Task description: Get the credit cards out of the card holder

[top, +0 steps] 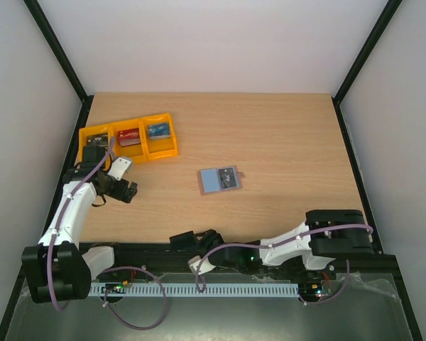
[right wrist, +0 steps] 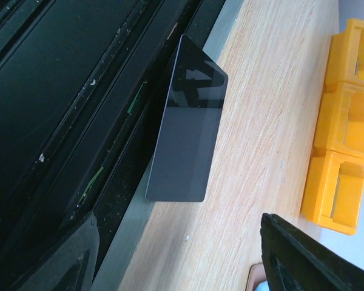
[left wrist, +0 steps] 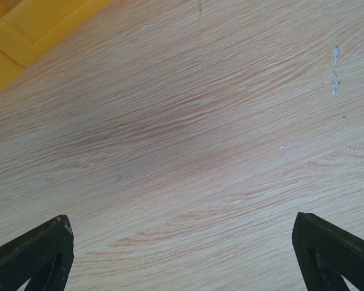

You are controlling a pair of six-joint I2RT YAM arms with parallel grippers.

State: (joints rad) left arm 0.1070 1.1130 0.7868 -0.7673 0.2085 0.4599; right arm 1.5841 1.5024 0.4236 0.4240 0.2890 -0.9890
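We log credit cards [top: 130,136] in the yellow tray [top: 163,155], one dark card [right wrist: 185,121] at the desk [top: 284,142] edge, card holder [top: 220,180] perhaps emptied; left fingers [left wrist: 36,254] and right fingers [right wrist: 303,254] apart.

No legible text, brand, number or sign in any view. Pale specks of print on the red card [top: 130,135] and the blue card [top: 157,130] in the yellow tray [top: 163,154], too small to read. Same for the small dark patch on the card holder [top: 220,180]. Only glossy reflection on the dark card [right wrist: 185,130].
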